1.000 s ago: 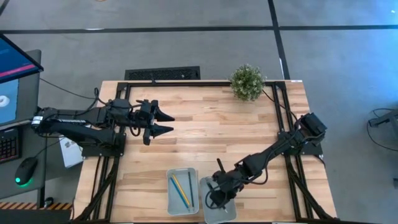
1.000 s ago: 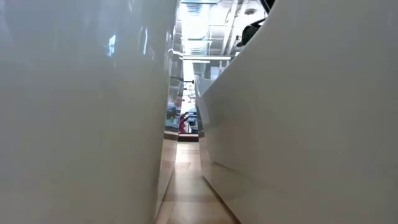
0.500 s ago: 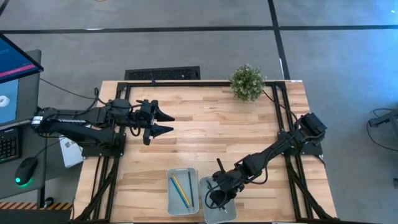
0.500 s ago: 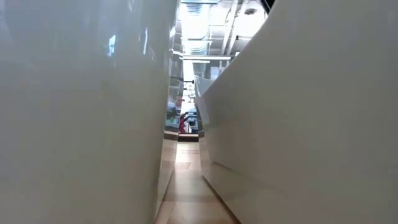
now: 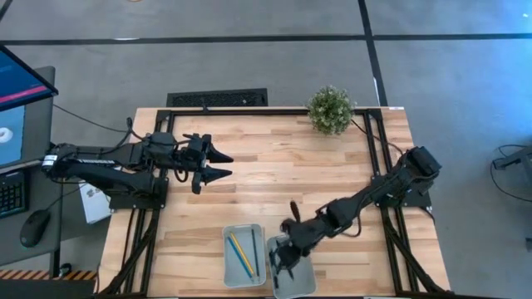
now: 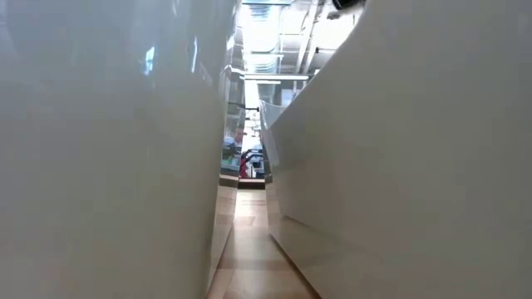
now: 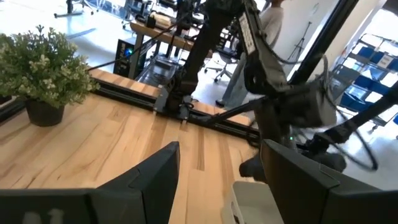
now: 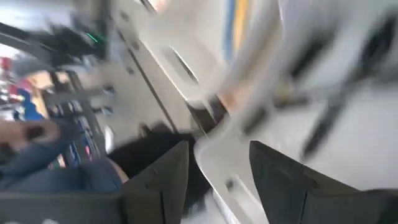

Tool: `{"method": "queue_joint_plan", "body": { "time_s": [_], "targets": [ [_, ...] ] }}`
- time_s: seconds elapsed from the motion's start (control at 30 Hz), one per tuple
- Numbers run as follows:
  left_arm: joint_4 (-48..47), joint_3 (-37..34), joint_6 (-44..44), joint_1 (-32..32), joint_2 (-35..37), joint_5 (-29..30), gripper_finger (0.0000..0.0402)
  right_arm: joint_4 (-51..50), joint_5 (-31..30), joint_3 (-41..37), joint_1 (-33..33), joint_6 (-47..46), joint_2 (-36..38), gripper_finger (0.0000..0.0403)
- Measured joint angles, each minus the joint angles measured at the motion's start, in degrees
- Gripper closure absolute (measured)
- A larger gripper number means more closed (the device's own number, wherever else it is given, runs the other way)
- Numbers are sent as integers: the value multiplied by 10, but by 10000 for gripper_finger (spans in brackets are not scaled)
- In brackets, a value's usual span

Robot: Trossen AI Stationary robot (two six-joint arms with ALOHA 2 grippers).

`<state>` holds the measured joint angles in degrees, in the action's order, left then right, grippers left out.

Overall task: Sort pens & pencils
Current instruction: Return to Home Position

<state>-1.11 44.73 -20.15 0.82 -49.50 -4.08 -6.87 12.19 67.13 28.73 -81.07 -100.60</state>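
Two pale trays stand side by side at the table's near edge. The left tray (image 5: 243, 255) holds the yellow pencil (image 5: 236, 252) and the light blue pencil (image 5: 246, 257), both lying flat. My right gripper (image 5: 280, 259) hangs open over the right tray (image 5: 301, 274), pointing down at its left wall. In the right wrist view, dark pens (image 8: 323, 124) lie blurred in that tray, and the yellow pencil (image 8: 239, 18) shows beyond its wall. My left gripper (image 5: 223, 164) waits open at the table's far left, above the wood.
A small potted plant (image 5: 331, 110) stands at the far edge, right of the middle. Bare wood (image 5: 283, 178) lies between the two arms. In the low view the two trays' white walls (image 6: 100, 149) fill most of the picture.
My right gripper has shifted a little toward the table's left edge over the right tray, and its forearm has shifted slightly toward the far edge. The pencils lie as before.
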Motion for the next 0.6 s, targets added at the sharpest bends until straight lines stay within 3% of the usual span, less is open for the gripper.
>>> {"method": "queue_joint_plan", "body": {
  "time_s": [0.1,0.2,0.33,0.43,0.5,0.6],
  "targets": [
    [9,0,3,0,0,3,186,0,-66,0,-17,73,48,207],
    [31,0,6,0,2,5,186,-2,-144,0,-36,227,114,204],
    [52,0,34,-5,0,34,186,3,-334,1,-42,489,183,205],
    [56,0,48,-10,0,82,186,1,-463,1,-43,595,209,208],
    [56,0,49,-13,0,111,186,0,-495,1,-53,646,225,209],
    [56,0,49,-17,0,137,186,-4,-450,1,-84,697,242,211]
  ]
}}
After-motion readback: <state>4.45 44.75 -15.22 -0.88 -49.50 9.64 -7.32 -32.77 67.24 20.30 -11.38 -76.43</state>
